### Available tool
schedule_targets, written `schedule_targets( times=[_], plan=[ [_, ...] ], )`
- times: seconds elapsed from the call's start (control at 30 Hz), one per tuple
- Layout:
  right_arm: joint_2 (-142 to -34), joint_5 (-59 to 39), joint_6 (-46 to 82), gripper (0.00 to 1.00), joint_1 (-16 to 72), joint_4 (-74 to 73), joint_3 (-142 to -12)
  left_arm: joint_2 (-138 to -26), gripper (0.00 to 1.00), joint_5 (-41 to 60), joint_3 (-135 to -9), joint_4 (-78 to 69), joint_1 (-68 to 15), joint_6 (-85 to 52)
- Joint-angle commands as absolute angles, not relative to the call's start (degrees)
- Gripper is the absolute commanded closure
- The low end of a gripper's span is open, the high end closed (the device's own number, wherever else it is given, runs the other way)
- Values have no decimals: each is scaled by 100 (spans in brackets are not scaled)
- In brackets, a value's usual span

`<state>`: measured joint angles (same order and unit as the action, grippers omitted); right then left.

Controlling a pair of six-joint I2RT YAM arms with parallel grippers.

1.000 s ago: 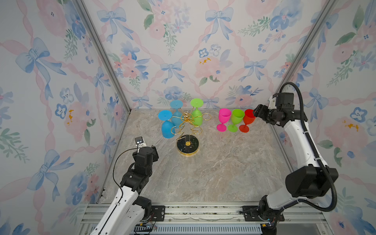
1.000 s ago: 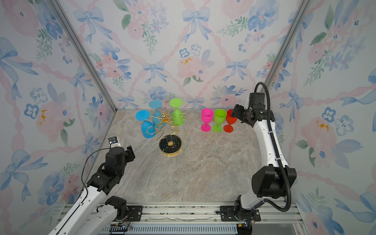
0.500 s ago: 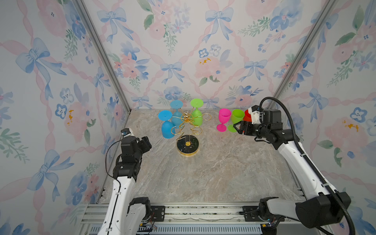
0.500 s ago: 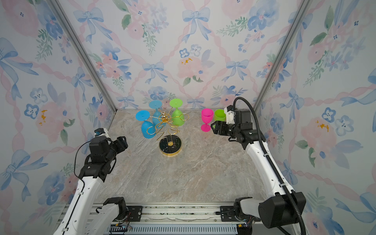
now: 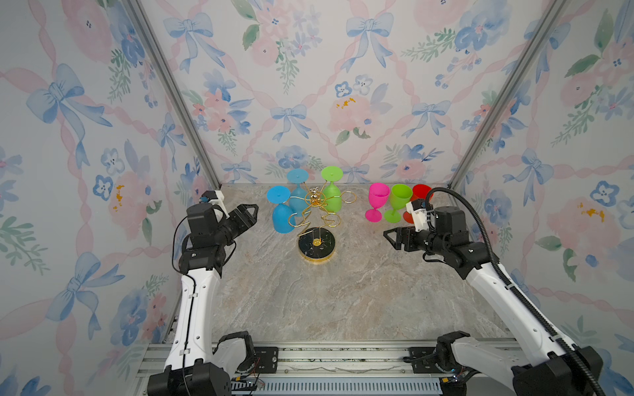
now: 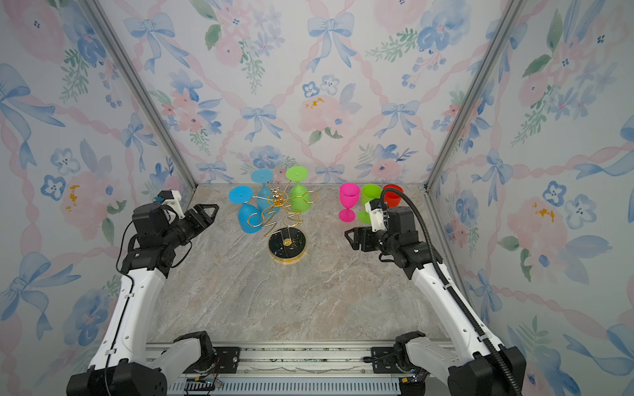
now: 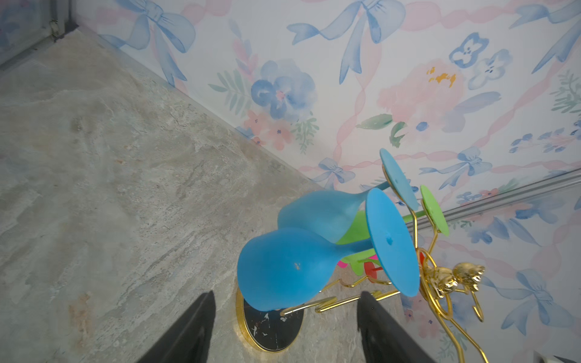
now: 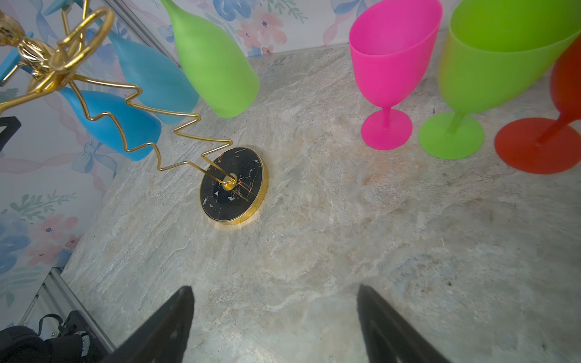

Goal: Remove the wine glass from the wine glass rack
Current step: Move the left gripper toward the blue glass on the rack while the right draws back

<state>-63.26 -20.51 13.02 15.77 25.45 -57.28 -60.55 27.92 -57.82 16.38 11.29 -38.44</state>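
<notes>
Three wine glasses hang upside down on the gold wire wine glass rack [image 5: 314, 201], which stands toward the back of the marbled tabletop [image 5: 308, 301], left of centre, on its one round black base [image 5: 308, 247] rimmed in gold. Two of the hanging glasses are blue and one is green. The front blue glass [image 5: 283, 219] hangs on the rack's left side, the rear blue glass [image 5: 296, 203] is behind it, and the hanging green glass [image 5: 332, 201] is to the right of that one. All three have their round feet uppermost and their bowls pointing down, clear of the tabletop.

Three more glasses stand upright in a row to the right of the rack, apart from it: one pink glass [image 5: 378, 199], one upright green glass [image 5: 400, 199] and one red glass [image 5: 421, 192], the red one partly hidden behind the right arm in both top views.

Two arms flank the rack. The left tool [image 5: 252, 214] hangs above the tabletop just left of the front blue glass without touching it. Its two black fingers [image 7: 188, 330] are spread wide and grip nothing. The right tool [image 5: 389, 238] hangs in front of the upright row, pointed toward the rack and well apart from its base. It too is spread wide, with only bare tabletop between its fingers [image 8: 163, 330].
</notes>
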Motion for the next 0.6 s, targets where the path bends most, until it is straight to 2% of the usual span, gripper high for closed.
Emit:
schedule_targets(
  times=[0.0, 0.17, 0.57],
  plan=[
    [-6268, -2120, 1351, 16, 1695, 2221, -5589, -6166, 28, 3516, -6015, 1347, 1169, -4234],
    [-6269, -2101, 1441, 17, 1784, 2071, -5528, -6498, 31, 4117, -6143, 956, 1171, -4765],
    [-6152, -1997, 1535, 16, 1923, 1945, -5326, -6809, 36, 4444, -6342, 686, 1160, -4933]
  ],
)
